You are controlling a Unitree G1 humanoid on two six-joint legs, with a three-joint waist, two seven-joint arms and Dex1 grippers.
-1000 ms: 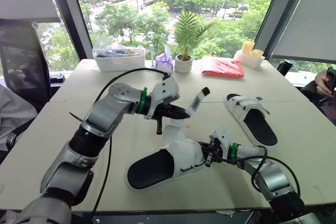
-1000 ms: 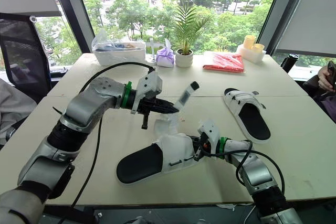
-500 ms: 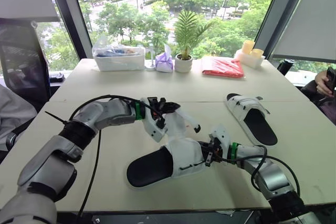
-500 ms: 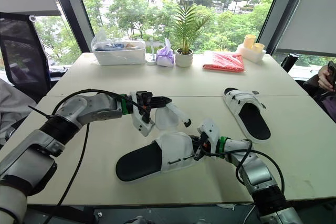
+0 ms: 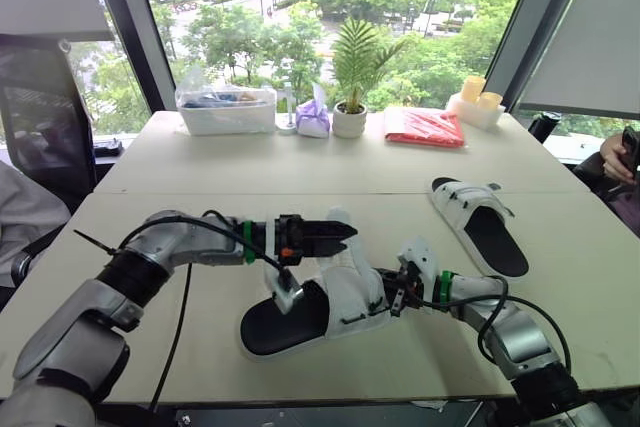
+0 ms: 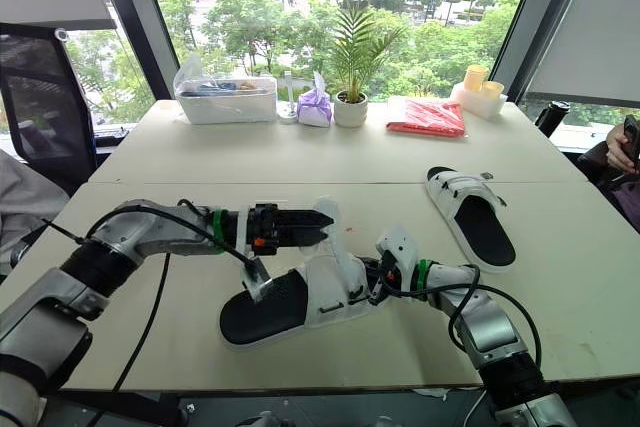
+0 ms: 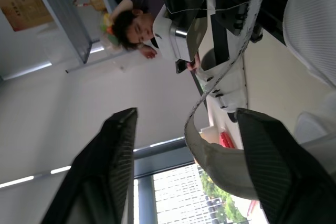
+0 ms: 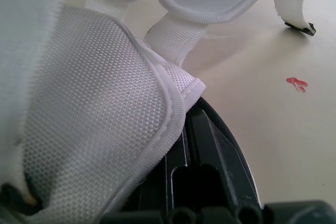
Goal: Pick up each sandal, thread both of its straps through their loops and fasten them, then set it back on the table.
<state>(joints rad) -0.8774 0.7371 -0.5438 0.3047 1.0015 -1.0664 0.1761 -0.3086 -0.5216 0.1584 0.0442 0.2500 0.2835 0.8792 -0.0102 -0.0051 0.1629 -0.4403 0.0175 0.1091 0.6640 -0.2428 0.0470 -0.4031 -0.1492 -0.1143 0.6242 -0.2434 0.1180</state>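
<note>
Left eye view has the near sandal (image 5: 320,307) lying on the table (image 5: 200,182), close to its front edge. Its toe end is pinched by the right gripper (image 5: 397,287). In the right wrist view the white mesh upper lies pressed over a black finger (image 8: 210,145), so that gripper looks clamped on it, probably to anchor the shoe while the other arm works.

The left gripper (image 5: 345,231) hovers just above the upper with its jaws spread wide. The left wrist view shows a loose strap (image 7: 220,161) curving up between them, not gripped, which reads as the gripper having just let go of it.

The far sandal (image 5: 482,225) lies well apart on the right. A plant (image 5: 350,97) and a box (image 5: 226,110) stand along the back edge, so the middle is free. The tight spot is the front edge, with little margin if the shoe slides.
</note>
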